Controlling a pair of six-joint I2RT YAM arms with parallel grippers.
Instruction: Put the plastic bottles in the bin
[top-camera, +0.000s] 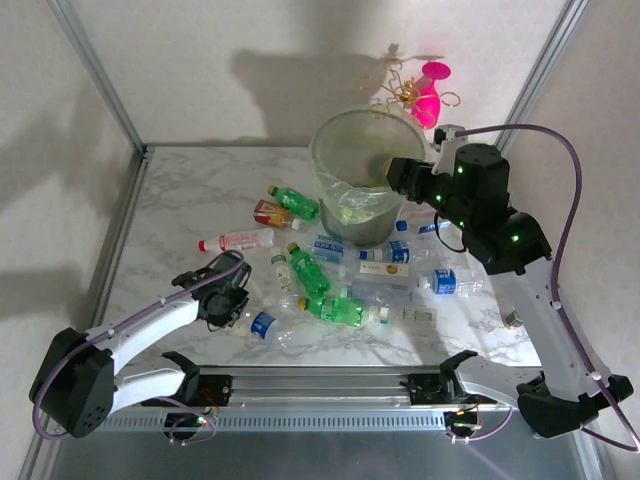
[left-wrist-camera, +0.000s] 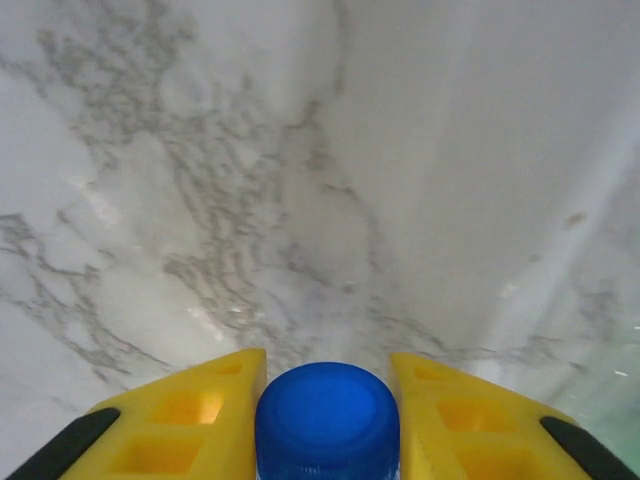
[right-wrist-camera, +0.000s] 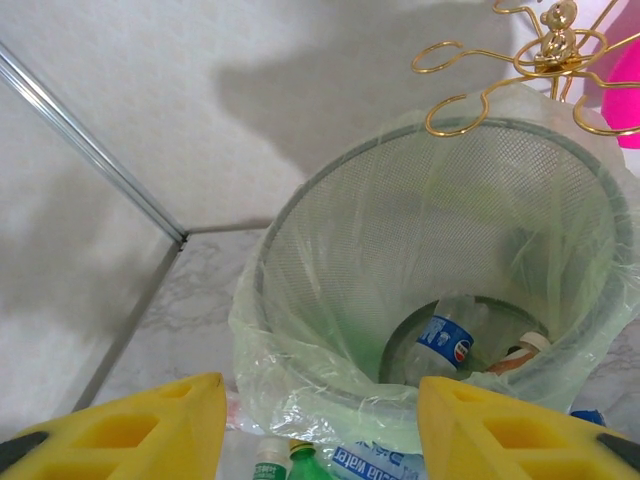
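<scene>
My left gripper (top-camera: 228, 300) is low over the near-left of the marble table, shut on the blue cap (left-wrist-camera: 327, 425) of a clear, blue-labelled plastic bottle (top-camera: 265, 325) lying on the table. In the left wrist view both yellow fingers (left-wrist-camera: 215, 400) press against the cap's sides. Several more plastic bottles lie in the middle, among them green ones (top-camera: 308, 270) and a red-labelled one (top-camera: 240, 239). The bin (top-camera: 365, 225) stands at the back. My right gripper (top-camera: 392, 172) hovers at its right rim, open and empty (right-wrist-camera: 320, 385). Inside the bin (right-wrist-camera: 400, 230) lies a blue-labelled bottle (right-wrist-camera: 440, 345).
A pink-and-gold ornament (top-camera: 420, 95) stands behind the bin, its gold wires (right-wrist-camera: 550, 50) reaching over the rim. Metal frame posts (top-camera: 100, 80) and white walls enclose the table. More bottles (top-camera: 440, 282) lie right of centre, under my right arm.
</scene>
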